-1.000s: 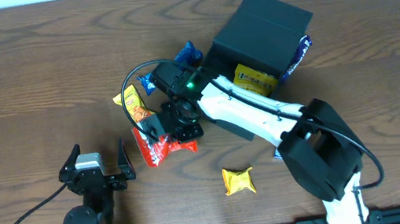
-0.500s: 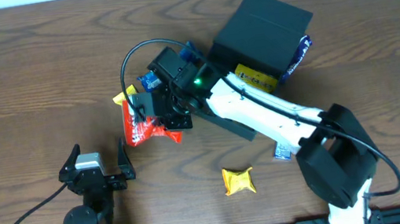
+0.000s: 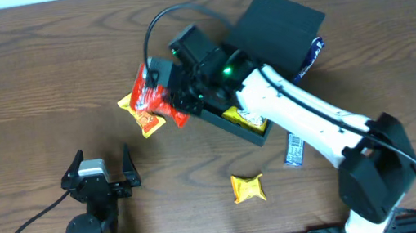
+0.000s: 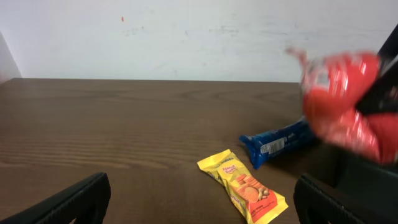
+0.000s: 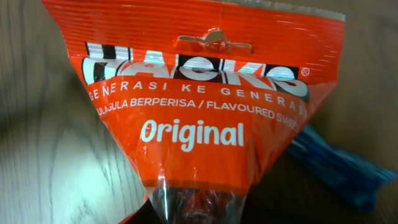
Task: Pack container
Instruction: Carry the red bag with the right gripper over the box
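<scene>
Your right gripper (image 3: 166,100) is clamped on the red packet (image 3: 147,97). It holds the packet off the table (image 3: 27,69), just left of the container (image 3: 273,28). The right wrist view is filled by that packet, printed "Original" in white, with the brand name across its sealed top. From the left wrist view it is blurred, hanging above the wood at the right edge.

You have the container at the far centre-right of the table, its dark lid standing raised behind the open tray. A yellow snack (image 3: 241,117) already lies inside, partly hidden by the right arm.

Below the held packet, a yellow-orange packet (image 3: 141,123) lies flat on the table, and the left wrist view shows a blue packet (image 4: 277,142) just behind it. A small gold wrapper (image 3: 247,187) sits alone near the front edge, well apart from the container. Another blue wrapper (image 3: 294,150) pokes out from under the right arm.

Your left gripper (image 3: 102,164) rests at the front left with its fingers spread wide, touching nothing.
</scene>
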Tool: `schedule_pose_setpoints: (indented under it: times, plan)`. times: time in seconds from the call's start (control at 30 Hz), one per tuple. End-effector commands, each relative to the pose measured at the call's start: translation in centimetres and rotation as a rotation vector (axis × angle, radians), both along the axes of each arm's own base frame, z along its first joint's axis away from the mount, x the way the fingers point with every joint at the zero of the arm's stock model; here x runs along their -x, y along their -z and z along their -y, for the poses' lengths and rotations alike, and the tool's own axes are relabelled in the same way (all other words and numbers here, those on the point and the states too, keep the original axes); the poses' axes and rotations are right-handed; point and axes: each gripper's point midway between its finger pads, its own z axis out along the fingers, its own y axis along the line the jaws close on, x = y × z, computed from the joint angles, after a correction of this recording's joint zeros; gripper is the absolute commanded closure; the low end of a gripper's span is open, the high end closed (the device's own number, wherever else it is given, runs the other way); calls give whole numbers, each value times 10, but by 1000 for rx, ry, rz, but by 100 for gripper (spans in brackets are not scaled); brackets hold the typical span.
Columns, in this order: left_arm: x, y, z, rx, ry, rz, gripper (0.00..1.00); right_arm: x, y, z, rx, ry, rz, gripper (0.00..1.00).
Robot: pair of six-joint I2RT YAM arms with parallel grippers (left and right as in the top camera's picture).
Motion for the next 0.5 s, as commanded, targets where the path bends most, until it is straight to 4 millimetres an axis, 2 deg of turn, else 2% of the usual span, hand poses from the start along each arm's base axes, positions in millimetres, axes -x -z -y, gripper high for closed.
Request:
schedule_pose_setpoints:
  times: [0.0,0.17,0.33,0.47]
  plan:
    - [1,17,1,2,9,-55,5,-13,-34,8,-105,150,-37,81]
    - [1,17,1,2,9,-55,5,-31,-45,25,-172,327,-102,79]
    - [1,17,1,2,9,-55,5,-53,-42,51,-213,573,-195,78]
    - [1,17,1,2,9,-55,5,-61,-36,70,-210,748,-237,79]
